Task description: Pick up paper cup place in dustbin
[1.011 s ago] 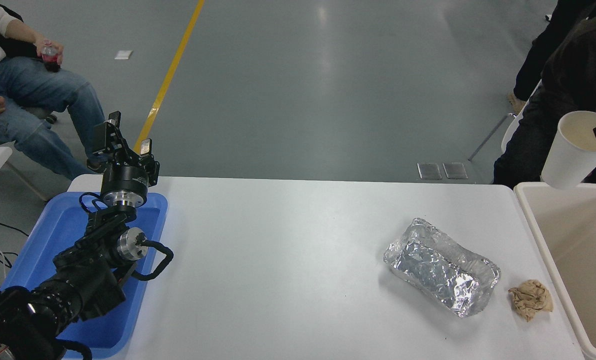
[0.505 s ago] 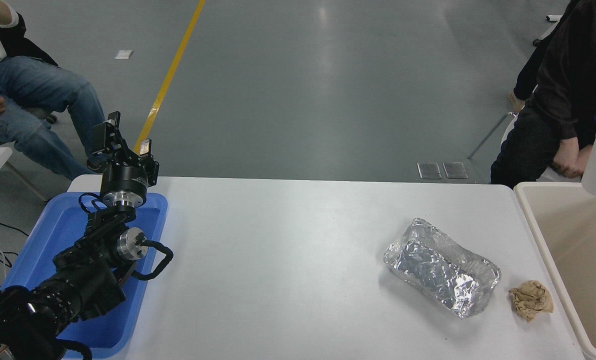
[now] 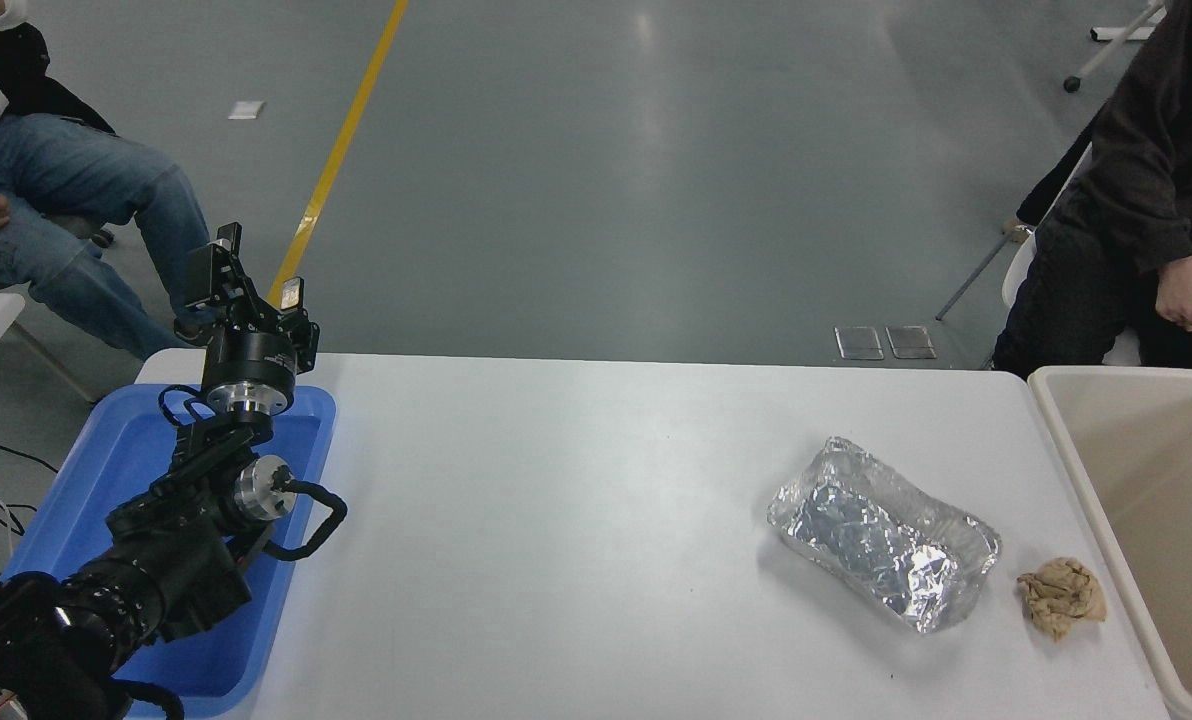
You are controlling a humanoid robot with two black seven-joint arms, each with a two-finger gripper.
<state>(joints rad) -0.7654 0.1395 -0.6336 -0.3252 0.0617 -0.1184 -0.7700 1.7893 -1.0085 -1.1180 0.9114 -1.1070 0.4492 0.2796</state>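
The beige dustbin (image 3: 1061, 440) stands at the table's right edge, and only its left part shows. No cup shows in the part of its inside that I can see. The paper cup is out of view. My right arm and its gripper are also out of view. My left arm is parked at the lower left over the blue tray (image 3: 76, 500). Its gripper (image 3: 251, 282) points away from me with its fingers apart and nothing between them.
A crinkled silver foil container (image 3: 884, 532) lies right of centre on the white table (image 3: 556, 520). A crumpled brown paper wad (image 3: 1061, 596) lies between it and the dustbin. One person sits at the far left (image 3: 76, 190) and another at the far right (image 3: 1146, 200).
The paper cup, held high at the right edge, has moved right over the dustbin and out of the picture with my right gripper. The person at the right has shifted.
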